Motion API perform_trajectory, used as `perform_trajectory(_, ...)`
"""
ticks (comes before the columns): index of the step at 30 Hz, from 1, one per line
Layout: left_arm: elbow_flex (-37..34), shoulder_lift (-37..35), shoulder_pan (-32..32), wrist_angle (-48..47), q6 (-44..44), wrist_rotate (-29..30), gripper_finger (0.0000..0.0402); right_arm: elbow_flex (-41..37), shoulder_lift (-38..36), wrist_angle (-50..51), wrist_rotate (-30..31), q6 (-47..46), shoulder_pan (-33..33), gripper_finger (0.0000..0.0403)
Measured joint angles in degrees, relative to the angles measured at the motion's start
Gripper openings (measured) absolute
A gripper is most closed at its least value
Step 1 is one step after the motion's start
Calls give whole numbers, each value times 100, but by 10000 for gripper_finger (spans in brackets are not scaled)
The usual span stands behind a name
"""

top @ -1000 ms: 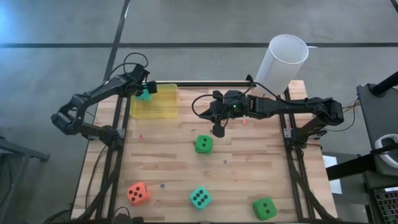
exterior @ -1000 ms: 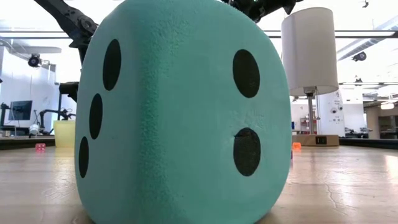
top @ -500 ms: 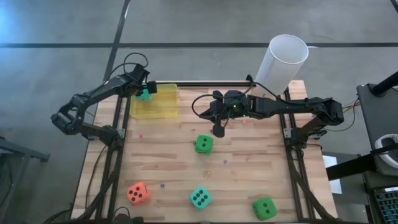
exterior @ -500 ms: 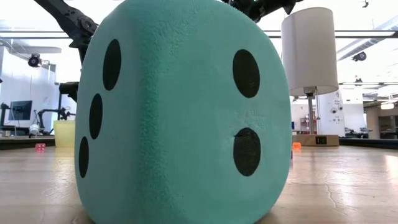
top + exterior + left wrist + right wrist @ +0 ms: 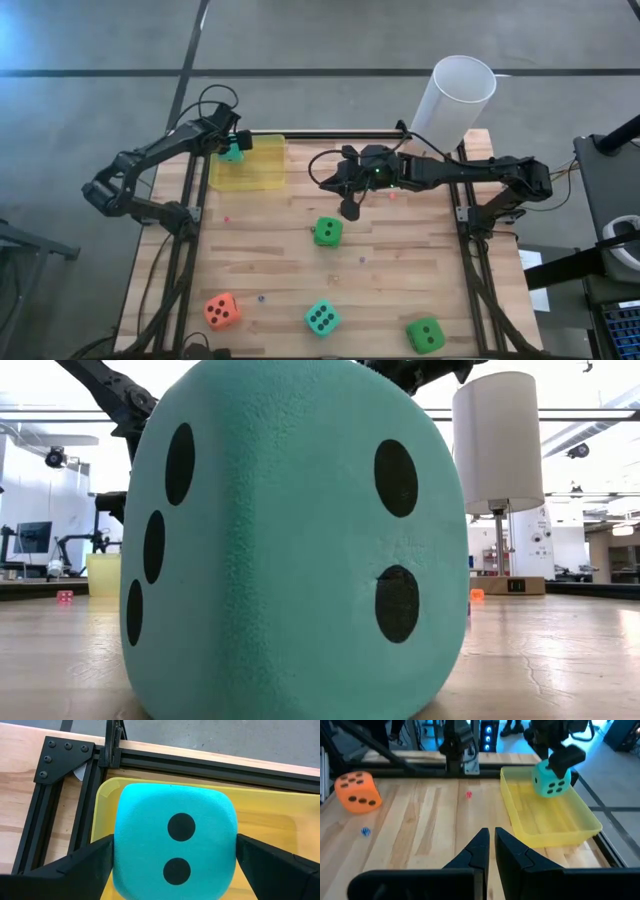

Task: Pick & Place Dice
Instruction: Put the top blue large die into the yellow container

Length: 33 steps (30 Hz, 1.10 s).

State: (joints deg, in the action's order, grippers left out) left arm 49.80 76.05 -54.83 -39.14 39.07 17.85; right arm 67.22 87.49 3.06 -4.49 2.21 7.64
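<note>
The left gripper (image 5: 175,857) grips a teal die (image 5: 175,847) over the yellow tray (image 5: 262,175) — jaws wide around it. The right gripper (image 5: 489,845) hovers mid-table, fingers nearly closed, holding nothing.

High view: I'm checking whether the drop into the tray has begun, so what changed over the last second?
Almost nothing. The right gripper shifted very slightly, too little to tell which way. The left gripper still holds the teal die above the yellow tray; nothing was let go. The four loose dice lie unmoved.
</note>
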Motion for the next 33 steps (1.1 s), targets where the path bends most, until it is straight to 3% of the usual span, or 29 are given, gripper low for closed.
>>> perform_trajectory(22,0,0,2,9,-2,10,397,-1,1407,-2537,119,256,32,28)
perform_trajectory(28,0,0,2,6,-2,10,395,380,1759,-2549,163,418,51,28)
perform_trajectory(33,0,0,2,-6,-2,8,393,870,1956,-1983,166,575,151,28)
